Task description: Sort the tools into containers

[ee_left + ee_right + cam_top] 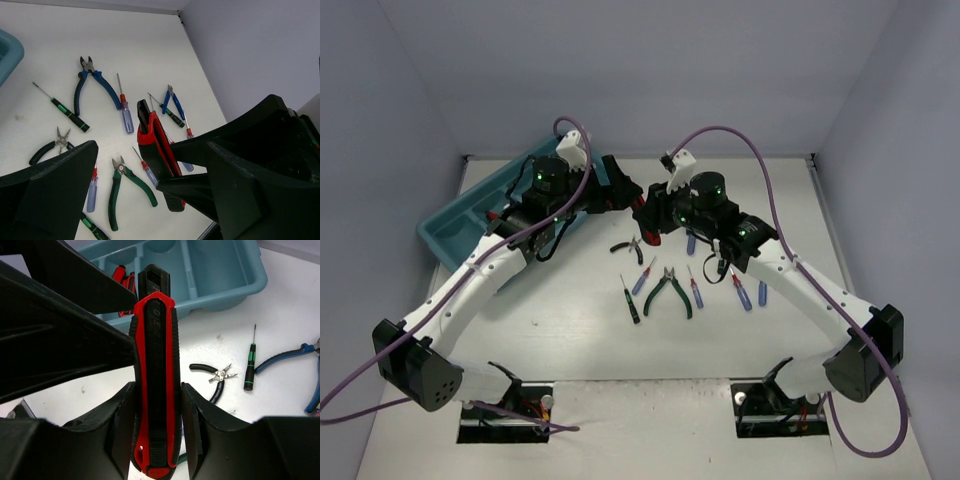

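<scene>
A red-and-black cutter (156, 370) is held upright in my right gripper (157, 412), both pads pressed on its sides, in the air above the table's middle (626, 197). My left gripper (150, 167) is open and faces the right one, its fingers standing apart on either side of the same cutter (152, 145). The teal-blue tray (450, 232) lies at the back left, and another red-handled cutter (123, 278) lies in one of its compartments. Black pliers (628, 249), green pliers (670, 291) and thin screwdrivers (631, 300) lie on the table below the grippers.
Blue-handled pliers (95, 82), a green-black screwdriver (67, 112) and several blue and red screwdrivers (125, 112) lie spread on the white table. The tray's corner (7, 52) lies at the left of that view. Walls close in the table's back and sides.
</scene>
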